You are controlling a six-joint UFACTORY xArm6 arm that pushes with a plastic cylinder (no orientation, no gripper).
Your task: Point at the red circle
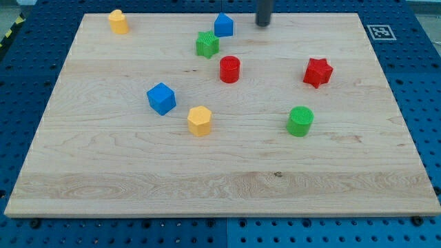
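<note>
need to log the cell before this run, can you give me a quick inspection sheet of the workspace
surface: pale wooden board lying flat, no marks beyond a small dark knot near the view's bottom
job's things: red circle upright near the board's middle, touching nothing
clutter: green star, blue block, red star, green circle, blue cube, yellow hexagon, yellow block; all apart from the red circle
grippers: none; my tip is at the view's top, right of the blue block, up and right of the red circle
cables: nothing seen
surroundings: blue perforated table, a marker tag off the board's top right corner
</note>
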